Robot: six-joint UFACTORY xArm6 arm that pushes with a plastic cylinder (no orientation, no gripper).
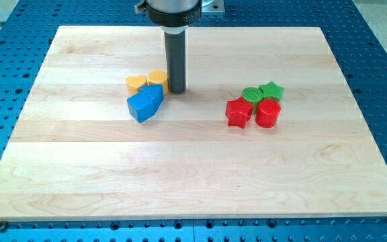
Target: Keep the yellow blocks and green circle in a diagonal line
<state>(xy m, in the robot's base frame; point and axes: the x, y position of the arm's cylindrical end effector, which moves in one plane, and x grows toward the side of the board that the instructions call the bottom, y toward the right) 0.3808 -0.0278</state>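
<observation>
Touching yellow blocks at view's right: my tip; green circle well apart; no pincer visible.

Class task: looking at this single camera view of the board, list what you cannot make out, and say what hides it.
- Right yellow block: its right side hidden behind my tip; shape unclear.
- Green circle: lower part covered by red star and red cylinder.
- Arm above the rod: cut off by the view's top.

Eight blocks lie on the surface. Two are yellow: a rounded one and a second whose shape is unclear. Two are blue. Two are green: a circle and a star. Two are red: a star and a cylinder.
</observation>
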